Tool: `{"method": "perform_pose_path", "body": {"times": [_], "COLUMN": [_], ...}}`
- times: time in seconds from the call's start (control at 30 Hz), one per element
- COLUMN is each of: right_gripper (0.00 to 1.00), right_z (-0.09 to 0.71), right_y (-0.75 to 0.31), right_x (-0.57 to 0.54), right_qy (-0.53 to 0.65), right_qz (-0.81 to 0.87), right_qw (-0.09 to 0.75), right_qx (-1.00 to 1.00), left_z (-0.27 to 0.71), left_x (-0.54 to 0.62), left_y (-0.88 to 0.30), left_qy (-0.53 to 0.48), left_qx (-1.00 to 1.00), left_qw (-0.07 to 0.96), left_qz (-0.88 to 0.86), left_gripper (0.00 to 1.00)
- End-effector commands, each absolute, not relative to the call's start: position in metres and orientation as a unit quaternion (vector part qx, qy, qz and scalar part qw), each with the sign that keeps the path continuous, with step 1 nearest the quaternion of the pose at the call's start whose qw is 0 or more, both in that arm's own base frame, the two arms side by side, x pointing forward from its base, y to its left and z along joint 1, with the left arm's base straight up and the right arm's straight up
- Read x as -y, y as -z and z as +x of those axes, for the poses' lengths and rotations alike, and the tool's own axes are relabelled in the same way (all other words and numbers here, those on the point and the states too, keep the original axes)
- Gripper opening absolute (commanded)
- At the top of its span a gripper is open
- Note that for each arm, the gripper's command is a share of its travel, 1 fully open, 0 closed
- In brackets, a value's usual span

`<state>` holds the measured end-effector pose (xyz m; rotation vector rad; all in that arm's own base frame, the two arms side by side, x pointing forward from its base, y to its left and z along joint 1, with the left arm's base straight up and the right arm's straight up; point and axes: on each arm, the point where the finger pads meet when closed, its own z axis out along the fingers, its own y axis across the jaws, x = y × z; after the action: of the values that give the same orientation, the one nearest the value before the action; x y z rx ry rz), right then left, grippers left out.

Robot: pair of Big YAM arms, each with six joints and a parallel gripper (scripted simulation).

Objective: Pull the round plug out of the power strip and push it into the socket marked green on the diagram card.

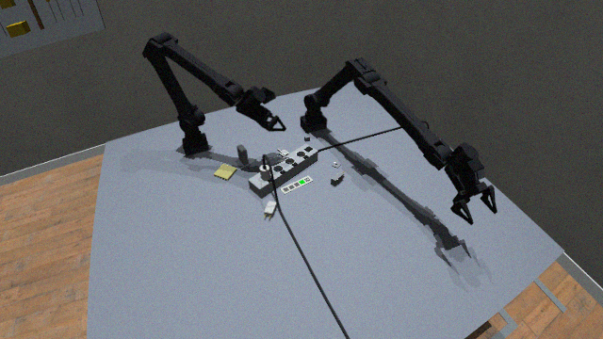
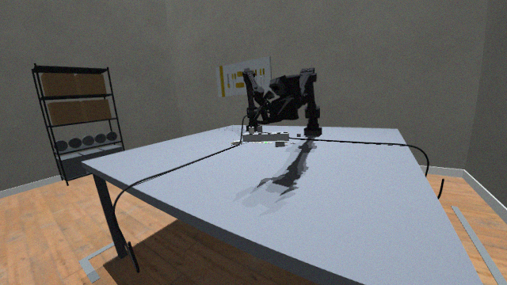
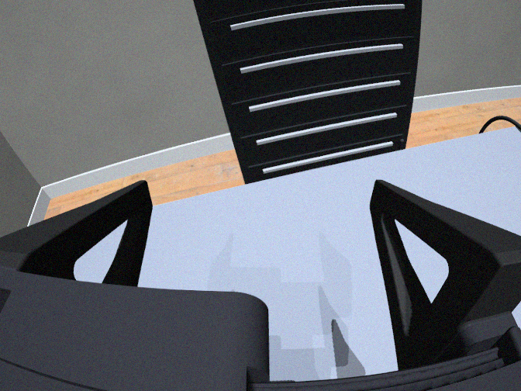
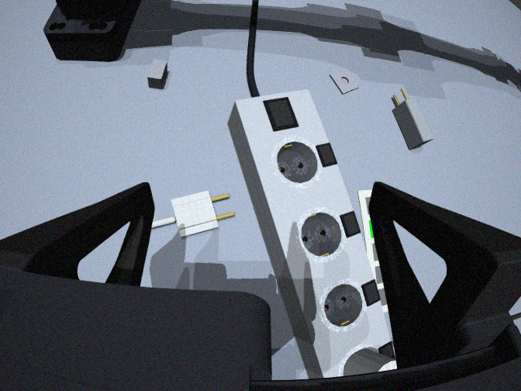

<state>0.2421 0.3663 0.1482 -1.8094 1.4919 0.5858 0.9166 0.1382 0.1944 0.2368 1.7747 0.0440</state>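
Top view: left end effector (image 1: pixel 481 207) (image 3: pixel 260 195), wide open, hovers near the table's edge (image 1: pixel 523 214).

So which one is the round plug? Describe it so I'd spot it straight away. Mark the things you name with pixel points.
Find the long pale power strip (image 1: pixel 283 178) (image 2: pixel 265 137) (image 4: pixel 275 185) on the table. The round plug (image 1: pixel 265 172) (image 4: pixel 365 362) stands in it, at the end away from the square black switch. Other plugs lie loose; only this one is plugged in.

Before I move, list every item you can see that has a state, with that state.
Left tool, open.
Right tool, open.
Round plug, in the strip's end socket.
Power strip, flat.
Socket marked green, unfilled.
Diagram card, flat.
Both white plugs, unplugged.
Gray plug, unplugged.
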Motion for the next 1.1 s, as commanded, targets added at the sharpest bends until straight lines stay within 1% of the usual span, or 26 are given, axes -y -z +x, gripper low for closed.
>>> {"method": "perform_pose_path", "body": {"times": [0.0,0.57,0.73,0.83,1.03,1.07], "right_gripper": [1.0,1.0,1.0,1.0,1.0,1.0], "right_z": [0.245,0.245,0.224,0.218,0.272,0.272], "right_y": [-0.157,-0.157,-0.168,-0.177,-0.204,-0.204], "right_x": [-0.37,-0.37,-0.38,-0.38,-0.343,-0.343], "right_qy": [-0.227,-0.227,-0.235,-0.211,-0.119,-0.119], "right_qz": [-0.699,-0.699,-0.696,-0.702,-0.686,-0.686], "right_qw": [0.364,0.364,0.349,0.348,0.384,0.384], "right_qx": [-0.573,-0.573,-0.582,-0.584,-0.607,-0.607], "left_z": [0.918,0.918,0.901,0.881,0.854,0.854], "left_x": [-0.138,-0.138,-0.092,-0.045,0.002,0.002], "left_y": [-0.212,-0.212,-0.215,-0.213,-0.207,-0.207], "left_qy": [-0.022,-0.022,0.005,0.024,0.041,0.041], "left_qx": [-0.765,-0.765,-0.78,-0.794,-0.809,-0.809], "left_qw": [0.635,0.635,0.617,0.597,0.574,0.574], "left_qz": [0.104,0.104,0.104,0.11,0.118,0.118], "left_gripper": [1.0,1.0,1.0,1.0,1.0,1.0]}}
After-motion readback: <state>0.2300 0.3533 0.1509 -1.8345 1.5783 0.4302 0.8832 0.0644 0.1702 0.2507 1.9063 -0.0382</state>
